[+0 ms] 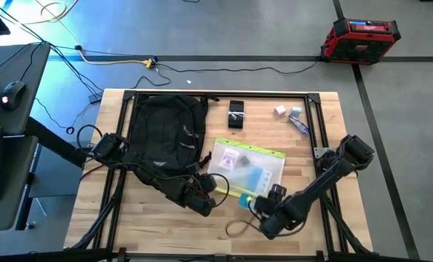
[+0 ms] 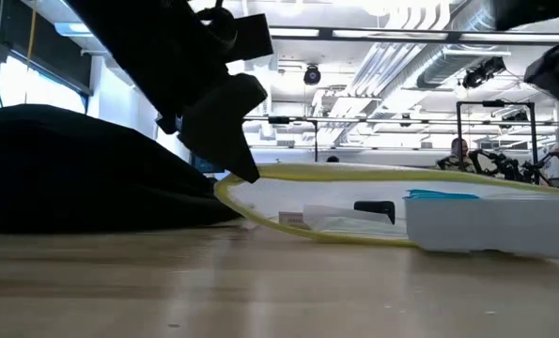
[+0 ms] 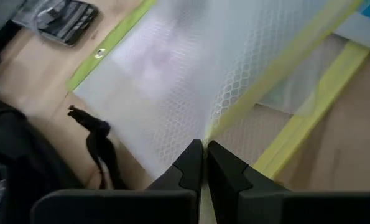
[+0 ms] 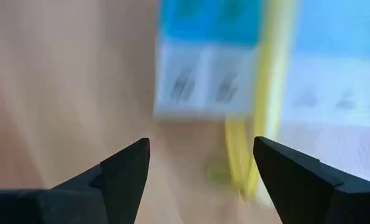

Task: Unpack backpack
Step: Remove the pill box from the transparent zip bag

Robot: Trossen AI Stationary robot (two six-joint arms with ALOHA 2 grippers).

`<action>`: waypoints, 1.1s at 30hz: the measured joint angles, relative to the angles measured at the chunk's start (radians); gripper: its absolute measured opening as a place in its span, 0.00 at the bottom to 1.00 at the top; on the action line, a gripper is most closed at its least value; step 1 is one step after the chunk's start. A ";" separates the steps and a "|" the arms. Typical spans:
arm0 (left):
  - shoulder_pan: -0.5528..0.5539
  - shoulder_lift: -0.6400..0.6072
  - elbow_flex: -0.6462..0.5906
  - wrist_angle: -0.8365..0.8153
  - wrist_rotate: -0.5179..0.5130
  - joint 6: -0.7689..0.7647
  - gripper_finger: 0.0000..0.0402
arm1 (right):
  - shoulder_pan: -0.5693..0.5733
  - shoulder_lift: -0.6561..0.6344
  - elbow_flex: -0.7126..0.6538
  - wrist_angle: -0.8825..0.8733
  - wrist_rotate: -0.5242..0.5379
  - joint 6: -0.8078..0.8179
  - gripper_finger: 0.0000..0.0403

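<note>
The black backpack lies flat on the table's left half. Beside it lies a clear mesh pouch with yellow trim, also in the low view. My left gripper is shut on the pouch's near left edge. My right gripper hangs open above the table by the pouch's near corner, pointing down and touching nothing. Ahead of its fingers a blue-and-white box lies at the pouch's yellow edge; I cannot tell whether it is inside the pouch. My left gripper pinches the pouch's yellow-trimmed edge between its two fingers. The fingers slant down from the backpack's side. That edge is raised off the table and the mesh rises from it in a fold, while the rest of the pouch lies flat.
A black flat item and small loose things lie at the table's far side. A thin cable loop hangs from my right arm near the front edge. A black strap trails off the backpack. The dark frame rail runs along the right.
</note>
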 joint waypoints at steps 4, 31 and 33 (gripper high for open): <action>0.000 0.000 0.000 0.075 0.058 0.027 0.00 | -0.051 0.000 0.000 0.022 -0.057 0.149 0.68; 0.017 0.056 0.000 0.313 0.168 0.105 0.00 | -0.184 0.064 0.002 0.246 -0.171 -0.142 0.74; 0.022 0.056 0.000 0.300 0.169 0.105 0.00 | -0.179 0.067 0.002 0.325 -0.179 -0.231 0.74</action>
